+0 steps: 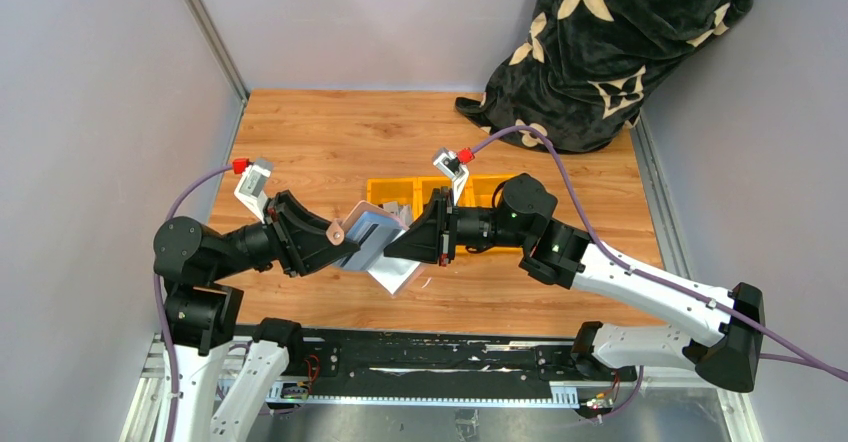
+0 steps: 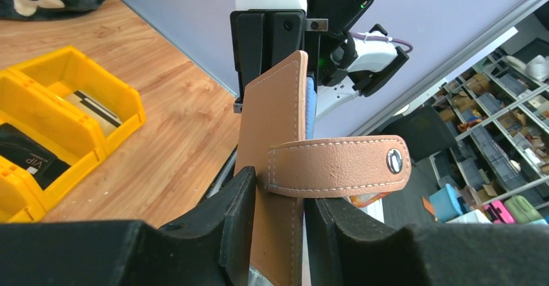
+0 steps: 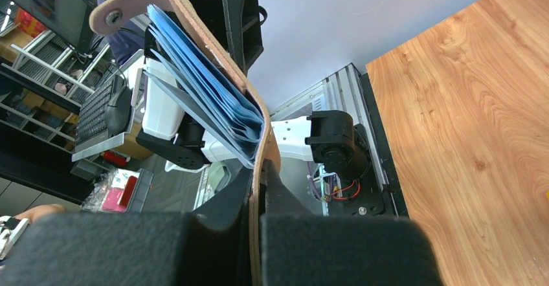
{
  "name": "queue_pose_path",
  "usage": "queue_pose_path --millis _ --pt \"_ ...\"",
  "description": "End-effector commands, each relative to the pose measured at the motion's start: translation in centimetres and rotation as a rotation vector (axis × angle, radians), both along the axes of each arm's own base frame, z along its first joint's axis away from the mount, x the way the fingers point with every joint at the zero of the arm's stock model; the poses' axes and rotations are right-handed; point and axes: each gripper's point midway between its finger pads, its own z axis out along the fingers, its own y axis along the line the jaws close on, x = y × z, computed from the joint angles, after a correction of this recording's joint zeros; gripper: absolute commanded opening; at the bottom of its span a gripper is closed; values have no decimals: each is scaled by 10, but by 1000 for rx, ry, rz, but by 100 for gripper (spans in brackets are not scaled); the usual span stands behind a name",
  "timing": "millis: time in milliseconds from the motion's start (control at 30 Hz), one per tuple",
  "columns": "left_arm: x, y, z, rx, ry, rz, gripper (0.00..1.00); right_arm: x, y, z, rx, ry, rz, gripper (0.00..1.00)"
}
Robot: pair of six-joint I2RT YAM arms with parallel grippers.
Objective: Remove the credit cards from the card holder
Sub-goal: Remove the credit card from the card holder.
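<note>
Right wrist view: the right hand (image 3: 259, 192) is pinched tight on one thin leather edge of the card holder (image 3: 213, 98), so a hard pull could slide that edge out of its grip. The left hand (image 2: 280, 202) is closing on the opposite tan cover, its jaws narrowed around it. If the two hands draw apart unevenly, the holder may twist, and any loose credit cards could spill onto the bench (image 1: 320, 132) instead of coming out under control. The closing tab (image 2: 336, 166) juts free toward 3 o'clock in the left wrist view and could snag.

The holder hangs in the air between both hands, a little toward 6 o'clock from the bench's centre in the top view. It is tan outside, with grey-blue pockets fanned open inside. A pale panel (image 1: 396, 277) dangles at its 6 o'clock; whether it is a card or a flap, I cannot tell. Yellow bins (image 1: 395, 190) lie just beyond at 12 o'clock, and a dark flowered blanket (image 1: 610, 42) at 1 o'clock.
</note>
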Motion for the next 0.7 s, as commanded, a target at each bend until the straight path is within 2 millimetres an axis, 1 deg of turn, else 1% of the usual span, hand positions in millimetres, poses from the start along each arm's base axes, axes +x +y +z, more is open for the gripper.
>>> queue_pose_path --millis 0,167,233,367,500,667 --pt "1 -1 -2 -23 63 3 36 -18 -5 35 118 -74 67 0" --pt "2 1 1 -16 82 26 32 -18 -6 36 122 -82 64 0" --pt "4 2 0 -6 83 51 28 -18 -6 37 128 -86 64 0" --pt "11 8 -11 38 87 127 19 -19 -7 41 140 -93 71 0" --pt "9 8 -11 44 86 125 16 -19 -8 40 139 -105 66 0" --pt "3 9 -3 63 49 109 15 -17 -8 37 124 -118 50 0"
